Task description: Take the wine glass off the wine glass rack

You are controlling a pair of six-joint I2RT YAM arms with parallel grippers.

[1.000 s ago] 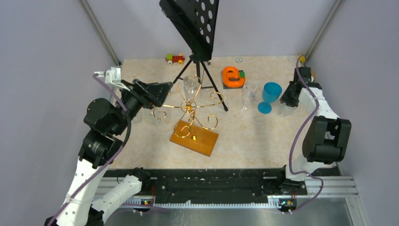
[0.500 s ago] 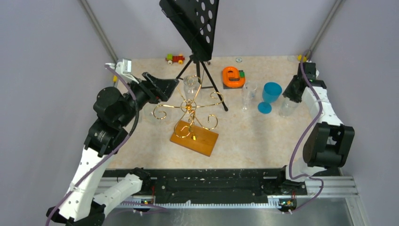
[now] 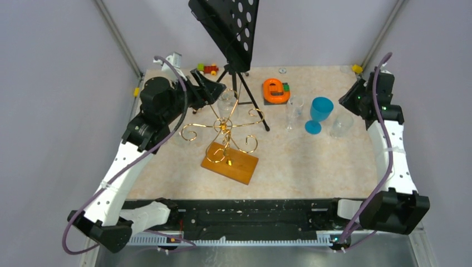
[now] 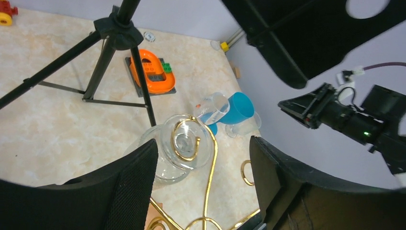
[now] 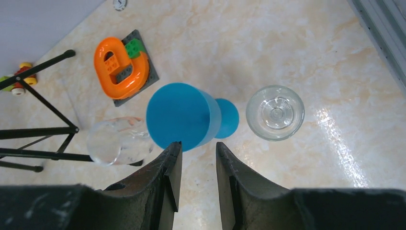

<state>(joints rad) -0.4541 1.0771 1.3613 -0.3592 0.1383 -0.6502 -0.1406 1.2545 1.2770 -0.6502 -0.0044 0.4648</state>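
The wine glass [image 3: 226, 102] hangs upside down in a curled arm on the far side of the wine glass rack [image 3: 224, 129]. The left gripper [image 4: 202, 143] is open, still short of the glass. Well right of the rack, the right gripper [image 5: 196, 148] hovers over a blue goblet [image 5: 179, 115], its fingers narrowly parted and holding nothing.

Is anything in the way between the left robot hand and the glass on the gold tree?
Nothing loose. The left gripper, jaws open, faces the wine glass directly; only a gold curl of the wine glass rack crosses it.
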